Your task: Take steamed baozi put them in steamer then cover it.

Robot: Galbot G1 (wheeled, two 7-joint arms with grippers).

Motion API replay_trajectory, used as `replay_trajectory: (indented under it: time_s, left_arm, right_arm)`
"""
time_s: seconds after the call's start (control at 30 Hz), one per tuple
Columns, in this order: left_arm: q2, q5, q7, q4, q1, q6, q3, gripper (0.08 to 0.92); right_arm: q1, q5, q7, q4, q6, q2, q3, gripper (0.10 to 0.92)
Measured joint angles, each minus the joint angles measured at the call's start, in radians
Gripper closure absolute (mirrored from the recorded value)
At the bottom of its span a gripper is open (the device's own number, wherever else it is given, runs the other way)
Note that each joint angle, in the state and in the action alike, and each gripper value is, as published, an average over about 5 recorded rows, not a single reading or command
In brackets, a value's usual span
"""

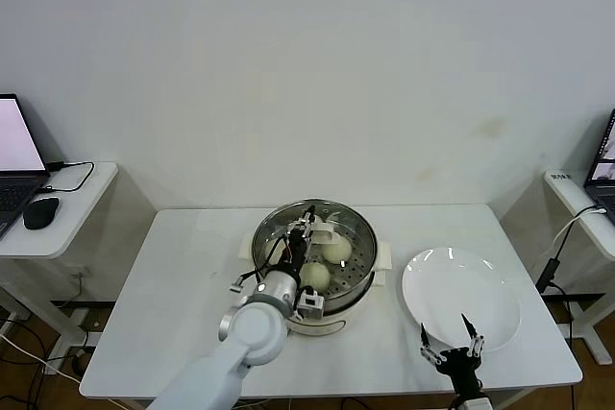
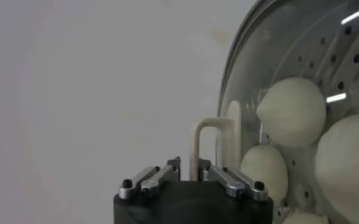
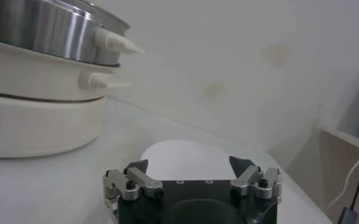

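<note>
L gripper jaws standing slightly apart astride cream lid handle; glass cover sitting on steel steamer; R gripper gaping wide, holding nothing.

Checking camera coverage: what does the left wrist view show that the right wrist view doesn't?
Left wrist only: the glass lid with its cream handle, the buns seen through the glass, and the left hand at the handle.

Right wrist only: the steamer's outer wall on its white base, the empty white plate and the right hand, open above the table near the plate.

Both: the steamer, inside versus outside, and the white wall behind.
</note>
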Motion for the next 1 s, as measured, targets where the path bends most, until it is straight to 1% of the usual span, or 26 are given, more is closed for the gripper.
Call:
replay_trajectory:
  time_s: [0.27,0.4,0.5,0.6,0.7,0.83,1.0]
  left_arm:
    - [0.046,-0.020,-0.042,-0.093,0.099,-0.036,-0.051,0.370]
    - [0.074,-0.057,-0.071,-0.178,0.181,-0.056,-0.096,0.251]
    - [0.088,-0.107,-0.109,-0.251,0.263,-0.079,-0.141,0.194]
    - [0.085,-0.189,-0.175,-0.310,0.363,-0.127,-0.202,0.179]
    - [0.073,-0.318,-0.256,-0.346,0.469,-0.211,-0.278,0.177]
    - [0.058,-0.561,-0.347,-0.362,0.598,-0.326,-0.383,0.177]
    - [0.032,-0.876,-0.423,-0.363,0.731,-0.419,-0.487,0.177]
  right_arm:
    - [-0.012,0.000,-0.001,0.008,0.004,-0.005,-0.004,0.202]
    - [-0.019,0.007,-0.001,0.009,0.009,-0.012,-0.001,0.203]
    - [-0.026,0.016,-0.001,0.011,0.014,-0.021,0.004,0.203]
    - [-0.034,0.030,-0.001,0.017,0.021,-0.034,0.008,0.202]
    - [-0.038,0.043,-0.001,0.020,0.025,-0.045,0.007,0.203]
    - [-0.037,0.055,-0.001,0.026,0.027,-0.050,0.003,0.203]
    - [-0.045,0.074,-0.006,0.040,0.035,-0.056,0.001,0.203]
